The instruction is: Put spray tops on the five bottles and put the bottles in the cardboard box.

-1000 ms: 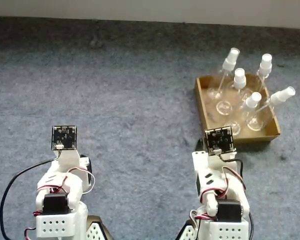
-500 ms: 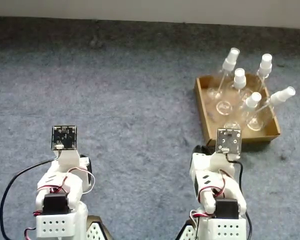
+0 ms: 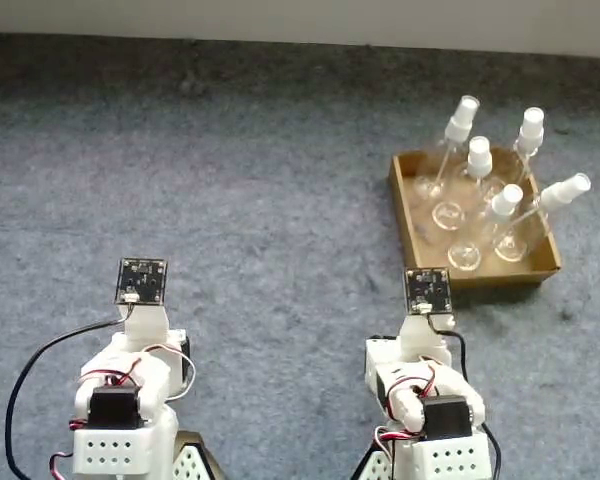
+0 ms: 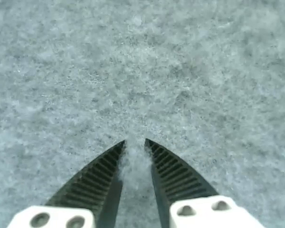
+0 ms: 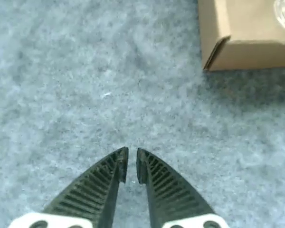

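Fuzzy matt grey cloth tabletop (image 3: 260, 200), matt brown cardboard box (image 3: 401, 215), glossy clear plastic bottles (image 3: 447, 214), smooth white plastic spray tops (image 3: 479, 157).

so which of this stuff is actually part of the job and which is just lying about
Part of the job:
- five bottles, spray tops on, standing in the box
- cardboard box
- left pincer and right pincer, both empty, over bare felt

Just there:
- grey felt table cover
- pale strip along the far edge

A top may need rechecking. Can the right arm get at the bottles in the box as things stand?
Probably yes: bare carpet lies between the right gripper and the box, bottles uncovered.
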Robot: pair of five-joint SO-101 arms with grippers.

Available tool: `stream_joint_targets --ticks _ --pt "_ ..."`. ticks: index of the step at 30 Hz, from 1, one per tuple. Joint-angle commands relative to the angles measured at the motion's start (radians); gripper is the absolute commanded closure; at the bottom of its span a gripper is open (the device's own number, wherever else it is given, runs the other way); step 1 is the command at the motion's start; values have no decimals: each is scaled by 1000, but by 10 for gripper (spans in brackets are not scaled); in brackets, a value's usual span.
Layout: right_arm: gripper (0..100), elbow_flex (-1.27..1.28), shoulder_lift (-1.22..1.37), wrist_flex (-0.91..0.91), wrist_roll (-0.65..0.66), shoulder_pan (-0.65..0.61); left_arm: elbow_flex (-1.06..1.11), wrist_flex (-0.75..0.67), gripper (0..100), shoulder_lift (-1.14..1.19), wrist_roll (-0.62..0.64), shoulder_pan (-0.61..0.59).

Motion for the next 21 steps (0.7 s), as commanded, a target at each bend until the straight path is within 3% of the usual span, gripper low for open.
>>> stream_joint_targets --ticks 1,21 --pt "993 119 -10 8 -5 -8 21 3 993 -7 -6 -28" --pt "993 119 -10 8 -5 -10 19 6 994 -7 -6 -2"
